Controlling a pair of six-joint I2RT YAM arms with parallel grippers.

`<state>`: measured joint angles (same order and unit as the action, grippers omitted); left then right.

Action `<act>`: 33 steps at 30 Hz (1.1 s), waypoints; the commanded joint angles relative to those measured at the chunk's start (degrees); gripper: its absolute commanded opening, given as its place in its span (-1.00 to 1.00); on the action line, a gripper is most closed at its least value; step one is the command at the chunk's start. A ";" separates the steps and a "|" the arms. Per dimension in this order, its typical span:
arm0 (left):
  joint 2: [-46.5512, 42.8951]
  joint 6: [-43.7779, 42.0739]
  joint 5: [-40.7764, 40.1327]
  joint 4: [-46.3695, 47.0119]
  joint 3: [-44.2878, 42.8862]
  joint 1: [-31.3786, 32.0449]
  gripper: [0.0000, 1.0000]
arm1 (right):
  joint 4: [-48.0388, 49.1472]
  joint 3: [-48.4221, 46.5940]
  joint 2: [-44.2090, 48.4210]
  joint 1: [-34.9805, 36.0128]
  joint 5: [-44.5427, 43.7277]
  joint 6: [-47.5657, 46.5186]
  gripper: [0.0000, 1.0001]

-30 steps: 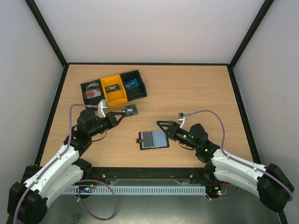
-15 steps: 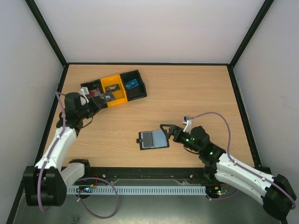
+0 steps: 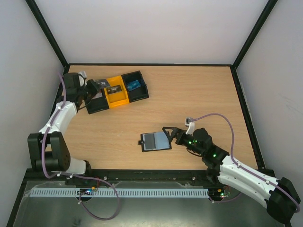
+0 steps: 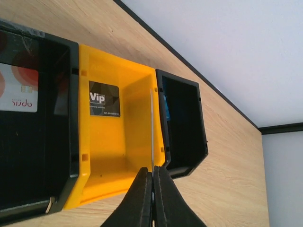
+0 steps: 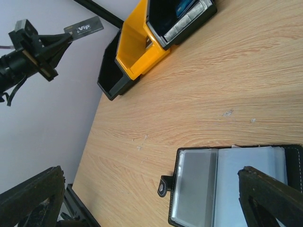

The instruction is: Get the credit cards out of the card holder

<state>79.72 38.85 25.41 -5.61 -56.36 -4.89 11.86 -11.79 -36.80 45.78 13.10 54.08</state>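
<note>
The left pincer is clamped on a grey card, gripping it by one short end; the card hangs in the air above the tray, over the wall between the yellow middle bin and the black bin beside it. From the left wrist it shows only as a thin edge. The tray sits at about 10 o'clock on the worktop. A dark Vip card lies in the yellow bin, a white card with red marks in one black end bin, and a blue card in the other.

The holder lies open and flat near the worktop's middle, towards 6 o'clock, grey-blue pocket panels up and its short tab at its 9 o'clock edge. Whether any card sits in the pockets, I cannot tell.

The right pincer is at the holder's 3 o'clock edge with its fingers spread apart, gripping nothing; whether it touches the holder is unclear
</note>
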 commanded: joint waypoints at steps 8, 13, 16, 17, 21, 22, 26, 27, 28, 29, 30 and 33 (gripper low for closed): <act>10.92 -1.31 -1.09 -2.93 -8.01 2.34 -0.95 | 0.72 -1.69 -0.03 0.12 -1.78 -1.38 0.95; 15.85 -1.71 -2.99 -5.35 -11.84 3.35 -0.95 | 1.32 -1.31 -0.58 0.12 -2.69 -1.71 0.95; 17.87 -0.99 -3.37 -4.41 -12.28 4.03 -0.95 | 0.24 -2.30 -0.98 0.14 -2.99 -2.30 0.95; 18.60 -1.05 -3.92 -4.52 -12.98 4.35 -0.95 | 0.07 -2.58 -1.02 0.12 -3.06 -2.44 0.95; 21.74 -1.58 -5.52 -5.73 -16.15 5.37 -0.95 | -0.40 -2.98 -1.28 0.10 -3.17 -2.73 0.95; 22.59 -1.58 -5.48 -5.92 -16.76 5.55 -0.95 | -0.52 -3.13 -1.34 0.14 -3.20 -2.73 0.95; 25.47 -1.82 -6.21 -6.42 -18.94 6.38 -0.95 | -0.52 -3.13 -1.69 0.10 -3.50 -2.76 0.95; 26.06 -1.88 -6.71 -6.60 -19.55 6.58 -0.95 | -0.53 -3.09 -1.64 0.12 -3.56 -2.75 0.95; 26.68 -2.08 -7.00 -7.04 -20.18 6.78 -0.95 | -0.48 -3.12 -1.69 0.15 -3.61 -2.73 0.95; 27.17 -2.17 -7.24 -7.35 -20.82 6.94 -0.95 | -0.48 -3.19 -1.70 0.15 -3.65 -2.70 0.95; 27.62 -2.26 -7.36 -7.54 -21.27 7.03 -0.95 | -0.57 -3.15 -1.70 0.16 -3.69 -2.75 0.95; 28.52 -2.33 -7.97 -7.75 -22.29 7.17 -0.95 | -0.85 -3.37 -1.62 0.17 -3.76 -2.76 0.95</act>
<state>106.94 37.52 18.92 -11.77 -76.12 1.91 11.88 -13.50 -38.41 45.78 10.90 52.45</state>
